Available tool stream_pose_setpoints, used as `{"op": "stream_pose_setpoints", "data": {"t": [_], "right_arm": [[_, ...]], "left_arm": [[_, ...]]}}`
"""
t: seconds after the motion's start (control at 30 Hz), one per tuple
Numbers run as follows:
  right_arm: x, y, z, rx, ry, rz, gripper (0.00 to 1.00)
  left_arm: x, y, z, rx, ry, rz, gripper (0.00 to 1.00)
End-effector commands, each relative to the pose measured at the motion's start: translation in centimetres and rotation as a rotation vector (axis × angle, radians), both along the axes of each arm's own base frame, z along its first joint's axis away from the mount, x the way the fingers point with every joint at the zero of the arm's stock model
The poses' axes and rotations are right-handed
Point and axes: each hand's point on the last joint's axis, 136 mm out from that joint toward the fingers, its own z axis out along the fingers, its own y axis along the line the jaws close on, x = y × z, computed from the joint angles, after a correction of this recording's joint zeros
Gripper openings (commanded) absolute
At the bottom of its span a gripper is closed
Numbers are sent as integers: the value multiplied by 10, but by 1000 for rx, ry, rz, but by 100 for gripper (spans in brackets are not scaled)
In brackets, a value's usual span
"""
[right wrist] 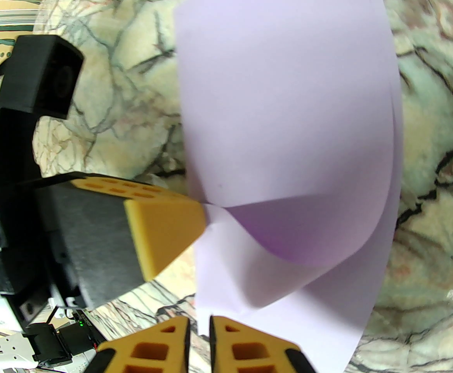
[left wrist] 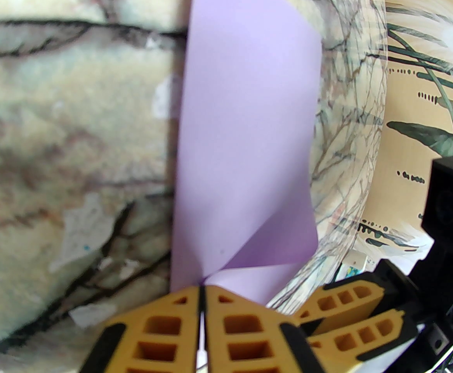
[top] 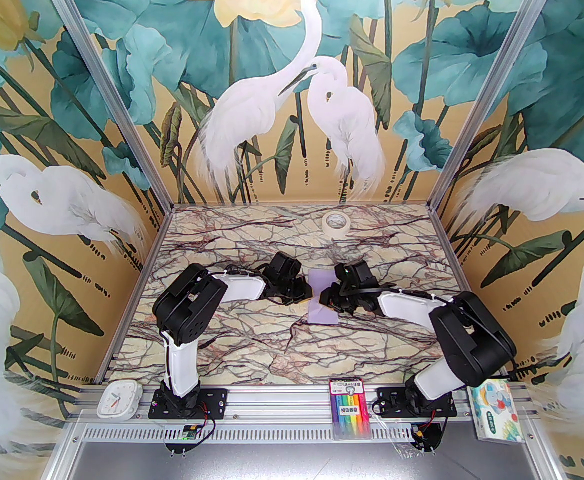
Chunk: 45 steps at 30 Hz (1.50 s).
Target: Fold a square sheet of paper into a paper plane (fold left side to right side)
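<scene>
Marbled table (top: 251, 338) carries the sheet (top: 324, 295) at centre, folded over loosely. Left hand (left wrist: 202, 291), at the sheet's 9 o'clock edge, is clamped on a raised fold. Right hand (right wrist: 200, 321), at 3 o'clock, stands slightly parted with the paper edge in its gap.

Pale lavender square sheet of paper (top: 323, 295) on cream table (top: 251, 338) veined dark red-brown; yellow-and-black left tool (left wrist: 202, 297).
</scene>
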Motion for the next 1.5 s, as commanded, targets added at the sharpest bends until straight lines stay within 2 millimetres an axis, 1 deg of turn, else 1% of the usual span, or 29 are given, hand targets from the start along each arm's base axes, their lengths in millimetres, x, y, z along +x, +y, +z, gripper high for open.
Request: {"op": "stream_pose_setpoints", "data": {"t": [0.0,0.17,0.4,0.7,0.87,0.93,1.3,1.47], "right_arm": [[3,-4,-6,-20,5,-15,16],[1,-4,-10,-20,15,-12,17],[0,-4,-10,-21,14,-7,18],[3,-4,-4,-25,-5,0,19],[7,-1,0,-23,-14,6,16],[9,0,-1,-24,-17,11,11],[16,6,-11,-24,-4,19,11],[18,7,-10,-24,-5,22,11]], "left_arm": [[8,2,15,10,-57,-2,9],[10,5,21,17,-86,7,9],[10,2,12,17,-59,-1,9],[8,7,3,43,-44,9,8],[7,9,-2,58,-38,17,7],[7,9,-3,58,-36,18,5],[6,9,-4,52,-29,17,6],[4,9,-4,48,-24,15,7]]}}
